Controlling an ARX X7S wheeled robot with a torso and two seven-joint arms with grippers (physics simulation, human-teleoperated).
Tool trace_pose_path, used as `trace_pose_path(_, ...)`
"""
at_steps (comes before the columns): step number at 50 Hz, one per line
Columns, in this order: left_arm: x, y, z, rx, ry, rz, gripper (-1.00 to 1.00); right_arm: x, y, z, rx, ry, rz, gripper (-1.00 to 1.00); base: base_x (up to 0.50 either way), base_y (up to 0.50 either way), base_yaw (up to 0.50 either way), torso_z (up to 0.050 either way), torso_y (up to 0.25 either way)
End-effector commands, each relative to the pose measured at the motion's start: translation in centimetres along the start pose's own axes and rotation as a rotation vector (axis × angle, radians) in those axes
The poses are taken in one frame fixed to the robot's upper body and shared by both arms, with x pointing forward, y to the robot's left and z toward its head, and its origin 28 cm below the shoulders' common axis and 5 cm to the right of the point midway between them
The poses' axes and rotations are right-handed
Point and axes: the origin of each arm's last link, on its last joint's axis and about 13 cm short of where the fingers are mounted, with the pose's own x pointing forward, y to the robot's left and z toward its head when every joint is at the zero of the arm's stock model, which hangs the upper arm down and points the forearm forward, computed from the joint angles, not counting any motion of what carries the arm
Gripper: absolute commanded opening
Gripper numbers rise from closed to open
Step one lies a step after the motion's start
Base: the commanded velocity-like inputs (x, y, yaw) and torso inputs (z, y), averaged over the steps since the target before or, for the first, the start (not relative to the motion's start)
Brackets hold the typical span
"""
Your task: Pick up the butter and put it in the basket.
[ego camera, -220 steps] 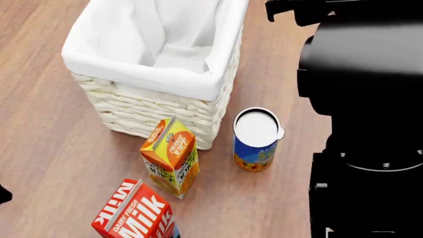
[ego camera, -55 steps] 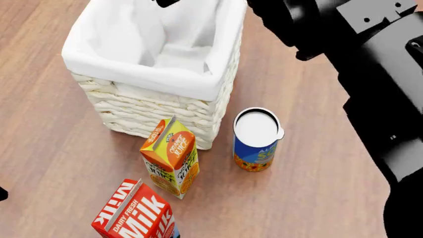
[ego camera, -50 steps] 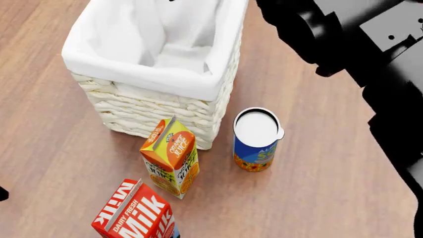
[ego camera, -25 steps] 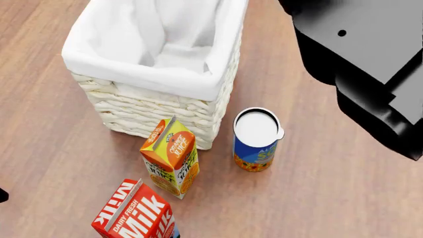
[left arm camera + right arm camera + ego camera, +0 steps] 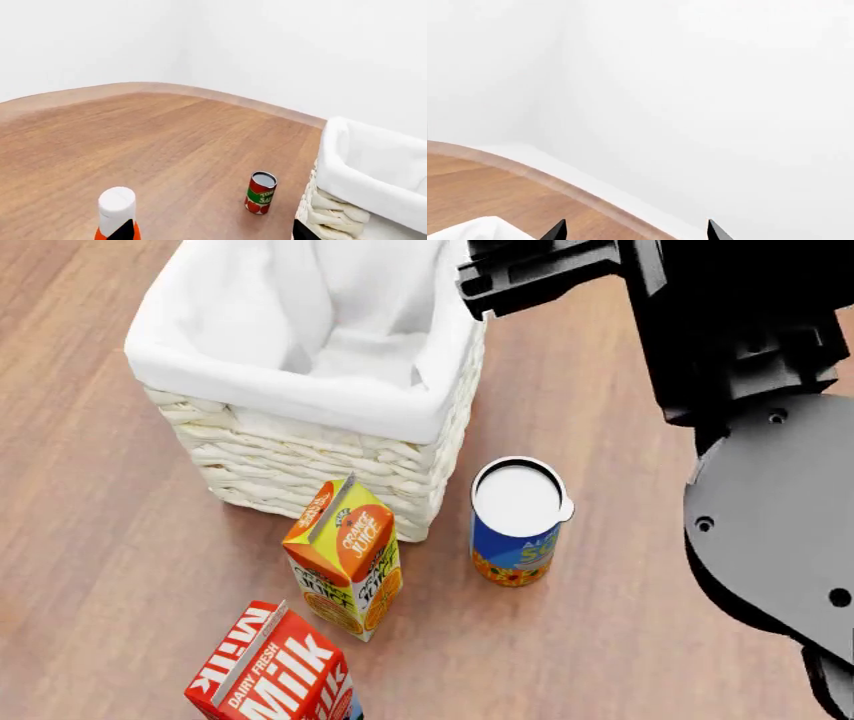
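The butter is not in any view. The basket (image 5: 287,390), cream wicker with a white cloth liner, stands at the upper left of the head view, and its corner shows in the left wrist view (image 5: 363,172). My left gripper (image 5: 213,233) is open and empty, low over the wooden floor beside the basket. My right gripper (image 5: 636,233) is open and empty, raised, facing the white wall. My right arm (image 5: 747,390) fills the right of the head view, with a black part over the basket's right rim.
An orange juice carton (image 5: 344,555), a Milk carton (image 5: 274,670) and a white-topped can (image 5: 518,520) stand in front of the basket. A tomato sauce can (image 5: 260,192) and a white-capped orange bottle (image 5: 117,207) show in the left wrist view.
My right arm has swung across the right side of the head view, and a black part of it now reaches over the basket's right rim. The cartons, can and basket have not moved.
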Motion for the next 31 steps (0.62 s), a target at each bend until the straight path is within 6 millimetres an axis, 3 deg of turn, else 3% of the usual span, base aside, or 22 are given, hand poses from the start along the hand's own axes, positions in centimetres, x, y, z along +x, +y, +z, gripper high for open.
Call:
trace_pose_path(1, -0.7, 0.1, 1.4, -0.057, -0.06, -0.029, 1.0, -4.6, 0.0, 0.4, -0.012, -0.041, -0.039, 1.0, 0.0, 0.0, 0.0, 0.0, 0.0)
trace_pose_path(14, -2.3, 0.3, 3.9, -0.131, -0.226, -0.063, 1.0, -9.5, 0.6, 0.9, -0.047, -0.046, -0.048, 1.0, 0.0, 0.0, 0.0, 0.0, 0.0)
trace_pose_path(31, -3.6, 1.0, 5.8, -0.19, -0.324, -0.099, 1.0, -13.8, 2.0, 1.6, -0.14, -0.049, -0.042, 1.0, 0.0, 0.0, 0.0, 0.0, 0.0)
